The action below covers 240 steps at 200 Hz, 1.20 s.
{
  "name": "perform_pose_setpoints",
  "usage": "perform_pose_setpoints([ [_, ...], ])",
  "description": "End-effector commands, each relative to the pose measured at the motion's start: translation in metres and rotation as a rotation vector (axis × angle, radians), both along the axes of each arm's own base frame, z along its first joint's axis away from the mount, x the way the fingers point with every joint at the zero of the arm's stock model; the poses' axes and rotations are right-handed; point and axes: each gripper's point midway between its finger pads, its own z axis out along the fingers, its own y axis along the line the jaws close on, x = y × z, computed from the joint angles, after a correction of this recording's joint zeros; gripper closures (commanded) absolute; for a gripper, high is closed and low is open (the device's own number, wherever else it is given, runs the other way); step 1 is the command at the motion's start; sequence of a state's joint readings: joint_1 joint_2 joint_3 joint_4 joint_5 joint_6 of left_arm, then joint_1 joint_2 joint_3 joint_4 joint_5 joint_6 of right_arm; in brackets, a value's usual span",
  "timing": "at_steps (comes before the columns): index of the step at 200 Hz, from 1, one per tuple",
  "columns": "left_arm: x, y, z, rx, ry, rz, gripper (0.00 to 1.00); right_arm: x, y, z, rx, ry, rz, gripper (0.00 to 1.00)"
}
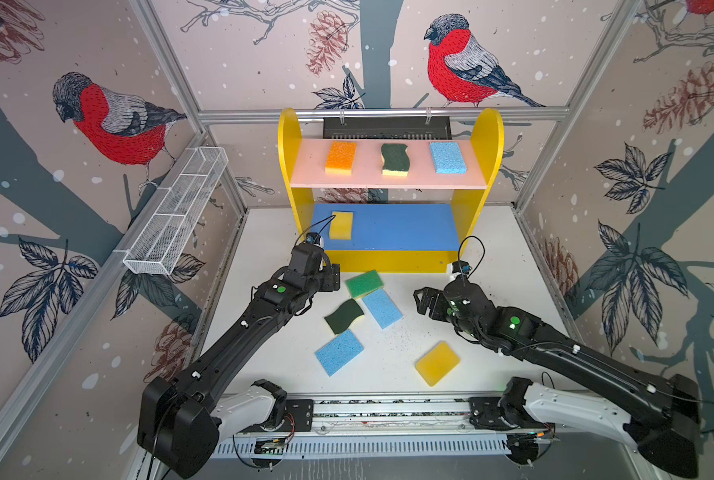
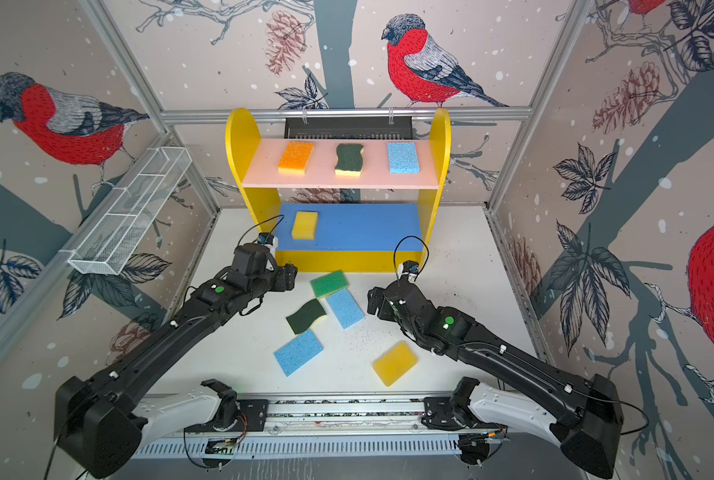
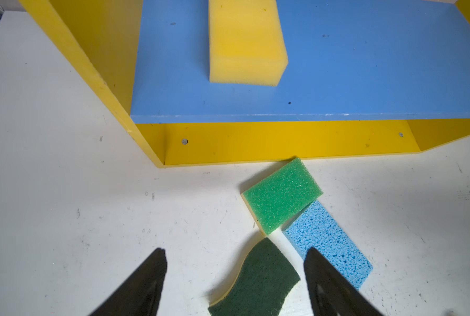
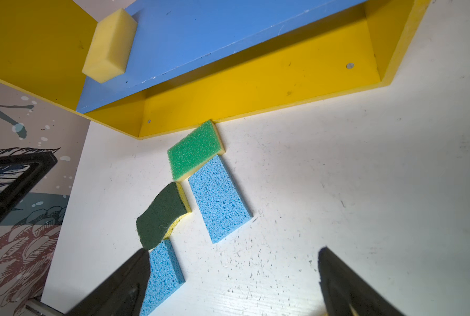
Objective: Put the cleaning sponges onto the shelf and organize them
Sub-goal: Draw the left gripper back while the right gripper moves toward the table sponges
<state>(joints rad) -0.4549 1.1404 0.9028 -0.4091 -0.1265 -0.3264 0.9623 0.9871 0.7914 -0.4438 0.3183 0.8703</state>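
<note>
The yellow shelf (image 1: 289, 137) stands at the back. Its pink upper board (image 1: 368, 178) carries an orange sponge (image 1: 340, 157), a wavy scourer (image 1: 395, 159) and a light blue sponge (image 1: 447, 157). A yellow sponge (image 1: 341, 225) lies at the left of the blue board (image 1: 409, 226). On the table lie a green sponge (image 1: 364, 283), a light blue one (image 1: 382, 308), a wavy scourer (image 1: 343, 316), another light blue one (image 1: 339, 351) and a yellow one (image 1: 437, 363). My left gripper (image 3: 235, 254) hangs open over the scourer (image 3: 258, 279). My right gripper (image 4: 234, 251) is open over bare table.
A white wire-mesh basket (image 1: 176, 216) hangs on the left wall. A black vented unit (image 1: 386, 126) sits behind the shelf. The arms' base rail (image 1: 388, 409) runs along the table's front edge. Cell walls close in on three sides.
</note>
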Motion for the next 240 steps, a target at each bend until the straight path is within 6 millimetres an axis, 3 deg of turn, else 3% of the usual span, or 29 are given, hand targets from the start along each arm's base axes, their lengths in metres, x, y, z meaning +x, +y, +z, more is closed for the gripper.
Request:
perform_pose_setpoints([
  [1,-0.007,-0.006,-0.006,-0.042,0.023,-0.021,0.20,-0.001,-0.006,-0.006,-0.009,0.004,-0.050,0.04],
  [99,-0.028,0.002,-0.038,-0.056,0.111,0.017,0.22,-0.001,-0.004,-0.028,-0.117,0.023,-0.025,0.03],
  [188,-0.028,0.000,-0.062,-0.070,0.163,0.058,0.25,0.020,0.007,-0.051,-0.199,0.067,0.031,0.03],
  [240,-0.040,0.002,-0.079,-0.072,0.198,0.071,0.26,0.023,0.025,-0.074,-0.228,0.122,0.090,0.05],
])
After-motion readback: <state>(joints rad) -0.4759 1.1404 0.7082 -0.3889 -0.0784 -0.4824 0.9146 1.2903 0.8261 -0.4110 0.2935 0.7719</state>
